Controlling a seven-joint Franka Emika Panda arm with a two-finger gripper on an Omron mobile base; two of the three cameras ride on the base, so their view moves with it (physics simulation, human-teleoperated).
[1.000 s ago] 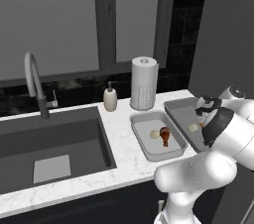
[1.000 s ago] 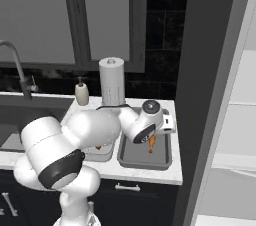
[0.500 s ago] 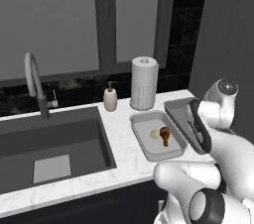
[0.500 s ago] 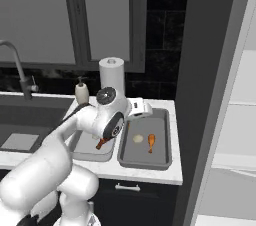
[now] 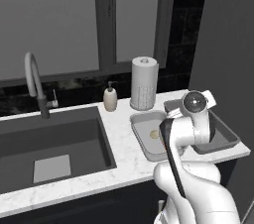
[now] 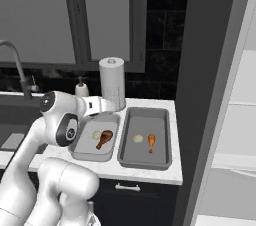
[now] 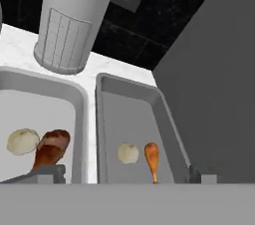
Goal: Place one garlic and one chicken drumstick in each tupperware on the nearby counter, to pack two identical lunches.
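Two grey tupperware trays sit side by side on the white marbled counter (image 6: 172, 172). The left tupperware (image 6: 79, 153) (image 7: 84, 119) holds a garlic (image 6: 96, 134) (image 7: 22, 141) and a fat chicken drumstick (image 6: 104, 139) (image 7: 51, 148). The right tupperware (image 6: 165, 155) (image 7: 164, 114) holds a garlic (image 6: 138, 139) (image 7: 128, 153) and a slimmer drumstick (image 6: 151, 142) (image 7: 152, 160). My gripper (image 7: 125, 173) is open and empty. It hangs above the trays' near side and looks across both. In the left base view my arm hides much of both trays, but the left tray's garlic (image 5: 155, 134) shows.
A paper-towel roll (image 6: 112, 82) (image 7: 72, 20) stands just behind the left tray, with a soap dispenser (image 6: 81, 89) beside it. Further left lie a dark sink basin (image 5: 49, 148) and a faucet (image 5: 34, 82). A tall dark panel (image 6: 207, 85) borders the counter on the right.
My arm has swung up and leftward, away from the right tray, where the slim drumstick now lies free. The jaws have stayed wide apart.
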